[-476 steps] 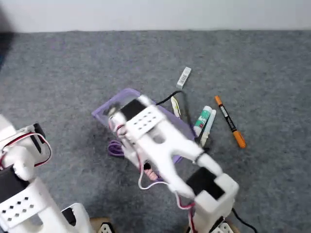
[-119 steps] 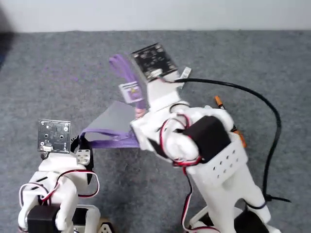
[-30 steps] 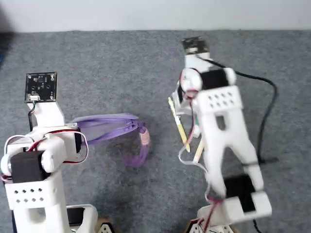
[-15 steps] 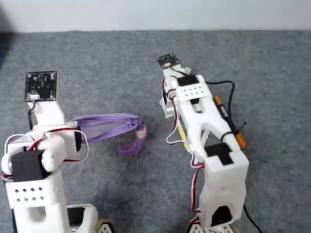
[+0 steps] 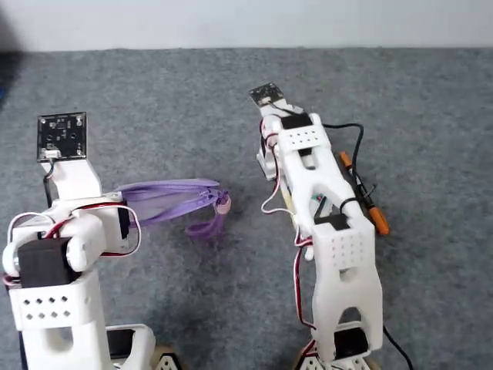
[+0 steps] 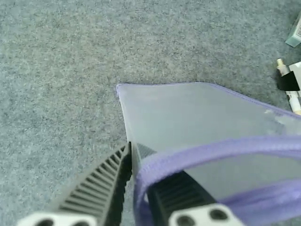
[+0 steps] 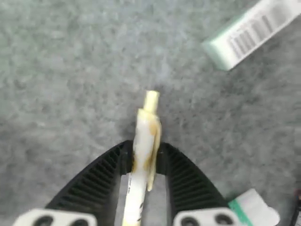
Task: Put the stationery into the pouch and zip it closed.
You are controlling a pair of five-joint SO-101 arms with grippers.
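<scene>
Right wrist view: ribbed black tool (image 7: pixel 143 151) pinches slim cream pen (image 7: pixel 146 126).

Soft, even light from above falls on the grey carpet (image 5: pixel 154 92), with faint shadows beside the white arms (image 5: pixel 339 254). The high view's far left corner is dark. Light passes palely through the pouch (image 6: pixel 188 117); the pen (image 7: pixel 146 136) shows bright.

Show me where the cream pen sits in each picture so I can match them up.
High view: the pen peeks out from under the right arm, to the right of the pouch.
Left wrist view: the pen is beyond the pouch, close to the box.
Right wrist view: the pen is pinched in the right tool, with its tip past the fingers.
Shared landmark: the box near the pen's tip in both wrist views.
</scene>
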